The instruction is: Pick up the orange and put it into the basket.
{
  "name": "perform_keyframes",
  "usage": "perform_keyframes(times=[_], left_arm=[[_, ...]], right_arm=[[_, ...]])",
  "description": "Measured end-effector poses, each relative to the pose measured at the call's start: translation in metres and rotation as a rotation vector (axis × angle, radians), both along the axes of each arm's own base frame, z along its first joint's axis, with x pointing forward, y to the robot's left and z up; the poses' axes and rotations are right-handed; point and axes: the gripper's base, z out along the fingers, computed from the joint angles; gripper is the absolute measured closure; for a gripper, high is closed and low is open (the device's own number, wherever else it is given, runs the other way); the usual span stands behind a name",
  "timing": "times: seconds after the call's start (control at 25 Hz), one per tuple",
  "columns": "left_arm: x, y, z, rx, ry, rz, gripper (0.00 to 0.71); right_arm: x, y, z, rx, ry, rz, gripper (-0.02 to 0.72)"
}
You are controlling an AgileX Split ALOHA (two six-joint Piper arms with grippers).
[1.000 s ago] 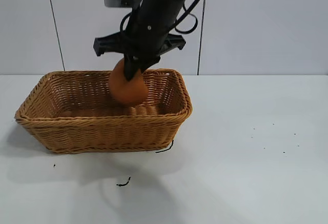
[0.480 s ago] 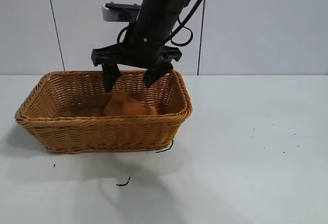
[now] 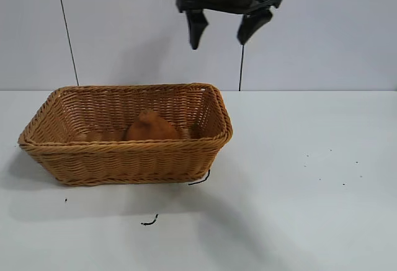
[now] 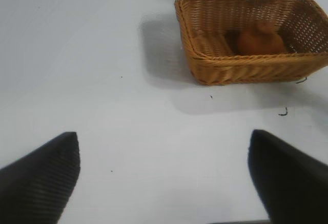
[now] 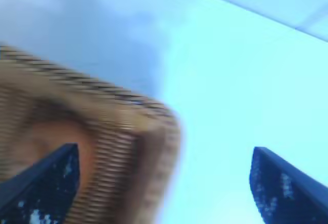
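Observation:
The orange [image 3: 151, 127] lies inside the wicker basket [image 3: 124, 147], right of its middle, touching nothing but the basket. My right gripper [image 3: 224, 34] hangs open and empty high above the basket's right end, well clear of the rim. In the right wrist view the open gripper [image 5: 164, 162] looks down on the basket's corner [image 5: 128, 147] and the orange [image 5: 46, 137]. My left gripper [image 4: 164, 147] is open and empty over bare table, far from the basket [image 4: 241, 67] and the orange [image 4: 260, 40]. It is out of the exterior view.
The basket stands on a white table [image 3: 310, 184]. A black scrap [image 3: 149, 222] lies in front of the basket and another [image 3: 200, 178] lies at its front right corner. A white wall rises behind the table.
My right gripper opened and dropped the orange into the basket, then rose up and to the right, away from the basket. The orange now rests on the basket's floor.

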Motion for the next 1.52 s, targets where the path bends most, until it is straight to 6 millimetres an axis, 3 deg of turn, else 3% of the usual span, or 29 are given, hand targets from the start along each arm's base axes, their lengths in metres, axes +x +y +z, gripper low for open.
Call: perform_keyframes(times=[0.12, 0.28, 0.48, 0.64, 0.84, 1.2, 1.52], left_arm=[[0.0, 0.0, 0.0, 0.0, 0.0, 0.0, 0.071], [0.0, 0.0, 0.0, 0.0, 0.0, 0.0, 0.071], [0.0, 0.0, 0.0, 0.0, 0.0, 0.0, 0.071], [0.0, 0.0, 0.0, 0.0, 0.0, 0.0, 0.071], [0.0, 0.0, 0.0, 0.0, 0.0, 0.0, 0.071], [0.0, 0.0, 0.0, 0.0, 0.0, 0.0, 0.071], [0.0, 0.0, 0.0, 0.0, 0.0, 0.0, 0.071]], right_arm=[[0.001, -0.042, -0.001, 0.017, 0.036, -0.09, 0.071], [-0.001, -0.075, -0.004, 0.023, 0.075, -0.156, 0.099], [-0.009, -0.077, -0.016, 0.063, 0.138, -0.134, 0.112], [-0.035, -0.073, -0.013, 0.063, 0.194, -0.115, 0.113], [-0.096, -0.073, -0.001, 0.051, 0.28, -0.087, 0.113], [-0.249, -0.071, 0.033, 0.045, 0.275, -0.064, 0.114], [-0.366, -0.07, 0.021, 0.048, 0.122, -0.061, 0.114]])
